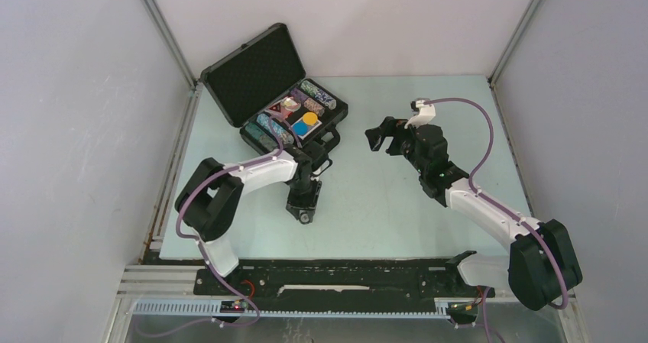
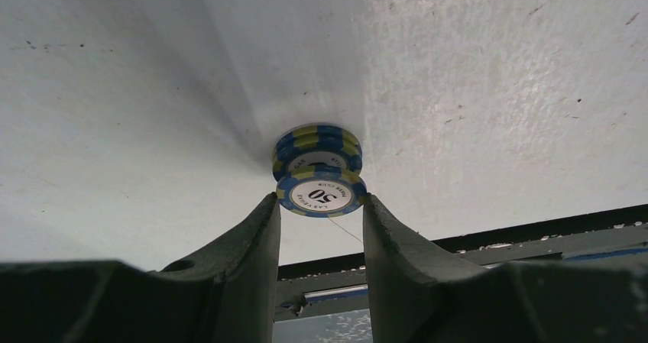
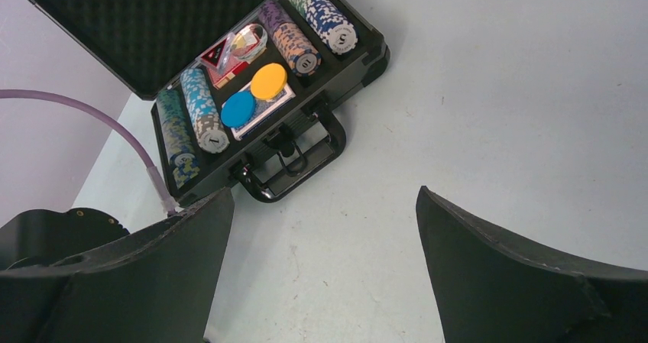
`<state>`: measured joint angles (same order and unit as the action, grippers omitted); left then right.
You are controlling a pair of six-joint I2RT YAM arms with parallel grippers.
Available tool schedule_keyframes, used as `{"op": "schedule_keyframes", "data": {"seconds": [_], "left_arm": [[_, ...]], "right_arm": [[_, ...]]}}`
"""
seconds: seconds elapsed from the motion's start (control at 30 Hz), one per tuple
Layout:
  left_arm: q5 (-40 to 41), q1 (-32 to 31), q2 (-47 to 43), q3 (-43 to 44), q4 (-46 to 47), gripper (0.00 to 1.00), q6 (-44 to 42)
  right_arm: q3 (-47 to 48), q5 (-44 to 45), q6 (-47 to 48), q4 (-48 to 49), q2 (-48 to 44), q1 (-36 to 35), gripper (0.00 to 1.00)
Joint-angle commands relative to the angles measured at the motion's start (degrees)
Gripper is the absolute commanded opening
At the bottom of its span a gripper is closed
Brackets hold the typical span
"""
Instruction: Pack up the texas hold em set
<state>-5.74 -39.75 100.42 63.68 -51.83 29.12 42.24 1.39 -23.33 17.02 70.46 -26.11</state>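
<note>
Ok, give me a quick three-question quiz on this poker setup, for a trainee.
1. True or false: the case is shut.
2. What number is on the chip between the fingers of the left gripper? A 5, B 50, C 500.
3. Which gripper holds nothing?
Key: 1 false, its lid stands open. 2 B. 3 the right gripper, open and empty.
</note>
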Motion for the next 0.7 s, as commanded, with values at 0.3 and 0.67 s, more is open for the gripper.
{"op": "schedule_keyframes", "data": {"seconds": [0.3,0.67], "left_arm": [[1.5,-0.4,1.1,3.2,0.7,0.42,0.2],[2.1,-0.3,1.1,3.6,1.1,0.47,0.3]], "right_arm": [[-0.3,-0.2,-0.6,2.5,-1.0,0.6,0.98],[-0.2,-0.2,-0.6,2.4,-1.1,0.6,0.98]]}}
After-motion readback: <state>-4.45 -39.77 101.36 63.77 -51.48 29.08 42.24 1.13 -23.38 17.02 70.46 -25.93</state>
